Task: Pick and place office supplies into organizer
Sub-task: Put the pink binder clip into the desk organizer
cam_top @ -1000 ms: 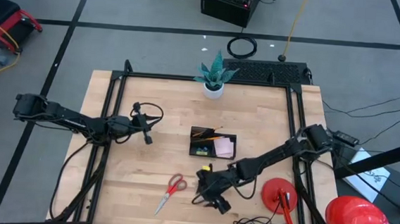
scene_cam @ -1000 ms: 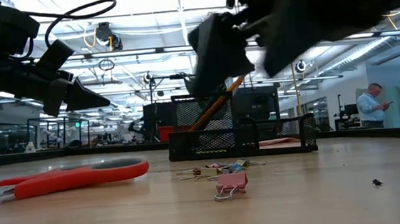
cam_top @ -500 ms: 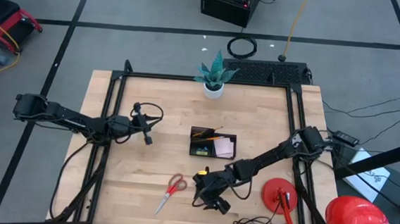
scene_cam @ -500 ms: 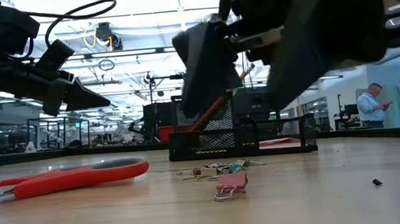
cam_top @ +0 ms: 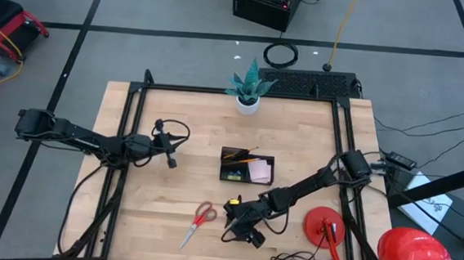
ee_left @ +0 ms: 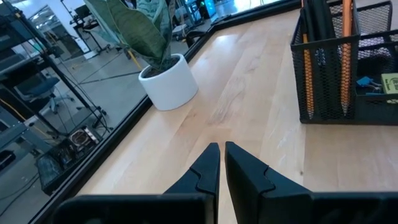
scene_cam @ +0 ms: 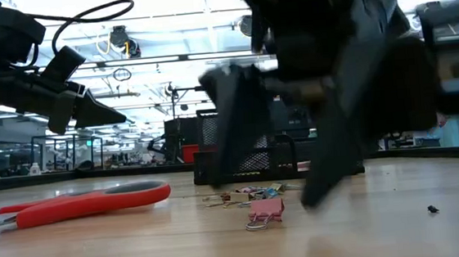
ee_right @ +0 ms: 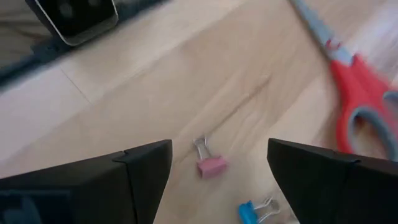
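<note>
Right gripper point(cam_top: 236, 226) spread wide and empty, low over the clips near the table's front edge.

The pink clip point(ee_right: 210, 165) lies between its fingers point(ee_right: 134, 171), untouched, with a blue clip point(ee_right: 249, 213) just beside; the right wrist view shows this. The scissors point(cam_top: 198, 221) lie near, to the left, with bare wood between. The organizer point(cam_top: 246, 167) sits mid-table holding pens, pencil and pink pad. Left gripper point(cam_top: 171, 158) hangs shut and empty over open wood left of the organizer. A plant pot point(cam_top: 248, 103) stands at the back edge, a red lamp base point(cam_top: 326, 227) by the front right corner. The low view shows a lit hall behind.
</note>
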Tool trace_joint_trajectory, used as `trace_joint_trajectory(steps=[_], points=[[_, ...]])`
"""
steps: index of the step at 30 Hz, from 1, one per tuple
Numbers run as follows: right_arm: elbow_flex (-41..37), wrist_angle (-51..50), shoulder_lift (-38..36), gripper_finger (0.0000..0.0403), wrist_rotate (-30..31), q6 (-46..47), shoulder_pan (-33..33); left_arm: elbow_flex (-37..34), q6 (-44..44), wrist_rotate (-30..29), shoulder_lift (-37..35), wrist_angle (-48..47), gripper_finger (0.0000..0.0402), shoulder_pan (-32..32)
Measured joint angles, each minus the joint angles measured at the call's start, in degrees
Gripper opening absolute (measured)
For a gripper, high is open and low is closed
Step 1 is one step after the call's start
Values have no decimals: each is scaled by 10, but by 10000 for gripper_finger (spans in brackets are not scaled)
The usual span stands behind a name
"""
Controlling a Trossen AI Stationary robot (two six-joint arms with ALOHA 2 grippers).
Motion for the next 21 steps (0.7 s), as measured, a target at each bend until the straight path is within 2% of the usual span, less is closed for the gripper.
trace_joint_trajectory(steps=[13, 21], points=[[0, 12, 27, 248, -27, 11, -7, 0, -1, 4, 0, -1, 31, 0], [1, -19, 27, 194, -31, 22, -9, 0, 0, 4, 0, -1, 31, 0]])
